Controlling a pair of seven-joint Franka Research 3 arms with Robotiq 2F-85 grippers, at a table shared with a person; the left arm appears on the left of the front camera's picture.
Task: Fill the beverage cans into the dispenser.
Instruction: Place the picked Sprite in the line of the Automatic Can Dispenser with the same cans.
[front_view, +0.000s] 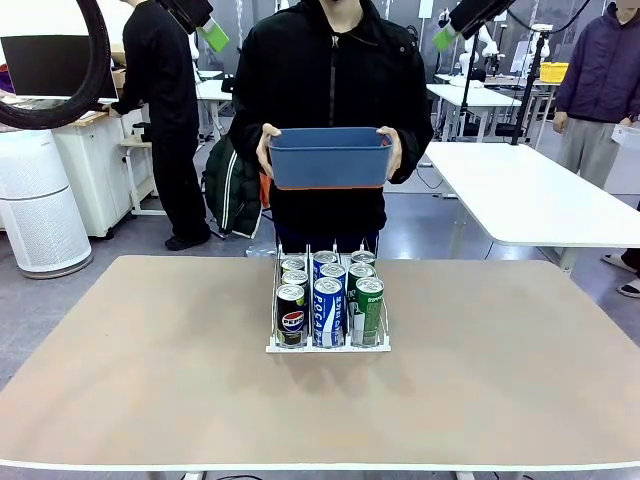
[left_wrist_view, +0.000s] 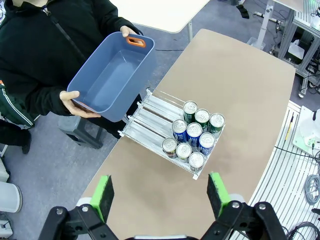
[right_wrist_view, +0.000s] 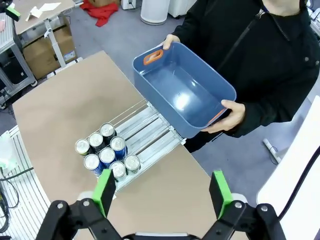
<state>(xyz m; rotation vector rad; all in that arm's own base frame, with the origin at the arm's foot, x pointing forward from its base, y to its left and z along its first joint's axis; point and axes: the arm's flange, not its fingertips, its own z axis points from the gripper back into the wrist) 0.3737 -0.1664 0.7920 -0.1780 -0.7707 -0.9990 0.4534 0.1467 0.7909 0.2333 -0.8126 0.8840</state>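
Raised high at left, the left tool (front_view: 213, 35) hangs released over the beige surface (front_view: 150, 380). At centre, well below both tools, the white wire-laned dispenser (front_view: 328, 345) holds nine slim aluminium beverage cans (front_view: 328, 300), apparently loaded. The person holds the empty blue plastic tub (front_view: 330, 157) clear. The right tool (front_view: 447, 36) is likewise released.

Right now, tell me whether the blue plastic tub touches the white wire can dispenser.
Apart. The front view shows the tub held in the person's hands, well above the dispenser.

Open right tool (right_wrist_view: 161, 192) above table (right_wrist_view: 60, 115); nine cans (right_wrist_view: 106, 152) in dispenser (right_wrist_view: 145, 132); person's empty blue tub (right_wrist_view: 182, 90)
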